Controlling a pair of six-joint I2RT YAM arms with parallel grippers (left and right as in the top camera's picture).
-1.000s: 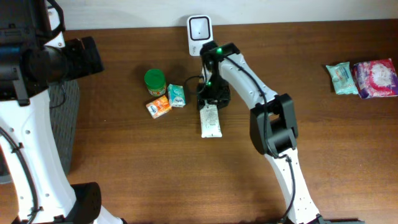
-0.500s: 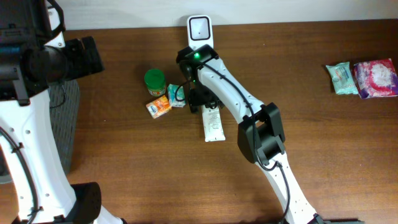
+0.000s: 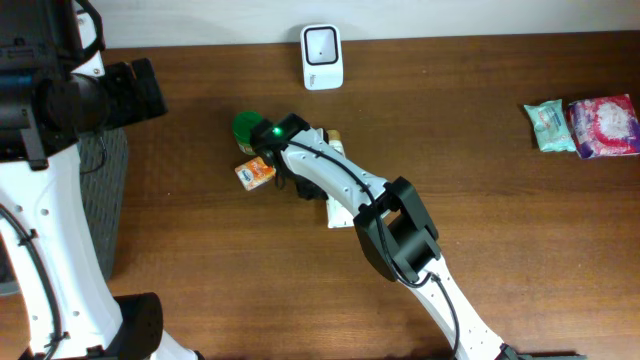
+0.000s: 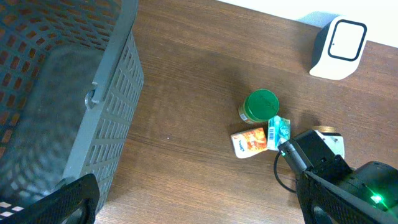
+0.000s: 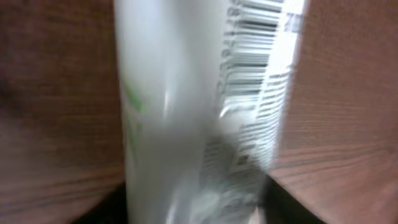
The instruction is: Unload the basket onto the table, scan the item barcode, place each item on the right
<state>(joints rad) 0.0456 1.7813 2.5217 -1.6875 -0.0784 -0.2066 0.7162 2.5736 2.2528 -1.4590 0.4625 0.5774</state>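
White, glossy film fills the right wrist view: the pouch (image 5: 177, 118) is seen very close and blurred, with its barcode (image 5: 258, 93) printed along one edge. From overhead the pouch is seen lying flat on the wooden table (image 3: 520, 260), mostly covered by the right arm (image 3: 330, 175), in front of the scanner (image 3: 322, 44) but apart from it. The right gripper (image 5: 198, 210) is placed directly over the pouch. Only two dark finger shapes are shown at the lower edge of its own camera picture, so it cannot be told how far the jaws are open or whether the pouch is pinched. The left gripper (image 4: 199, 202) is spread to its widest near the basket (image 4: 68, 87), and nothing is held in it.

The step in hand is judged to be the pickup of the pouch. It would be done well if the pouch is taken at a plain edge, so that the barcode is left uncovered, and if the film is not crumpled, because creased bars may not be read. The green-lidded jar (image 3: 246, 125) and the orange packet (image 3: 255, 172) are near and should not be pushed.

From above the fingertips are hidden under the arm, the small teal packet (image 4: 278, 129) is made out clearly only from the left wrist, and the printing on the pouch cannot be read.
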